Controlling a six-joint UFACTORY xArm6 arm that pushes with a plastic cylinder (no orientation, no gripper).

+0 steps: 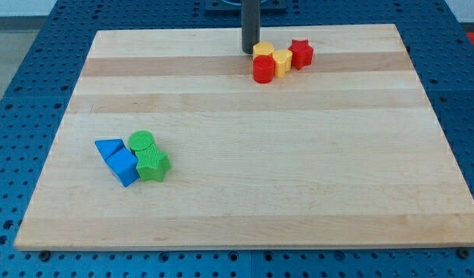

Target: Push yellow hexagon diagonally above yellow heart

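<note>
Tip (250,51) down on wooden tabletop (245,177), upper centre of frame, just left of yellow hexagon (263,51). No end effector fitted; bare rod only. Yellow heart (282,61) touching hexagon's lower right. Red cylinder (263,69) below hexagon, red star (301,53) right of heart. Blue and green blocks clustered lower left.

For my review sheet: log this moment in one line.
my tip: touching yellow hexagon, its left | yellow heart: right, adjacent | push: incomplete
</note>
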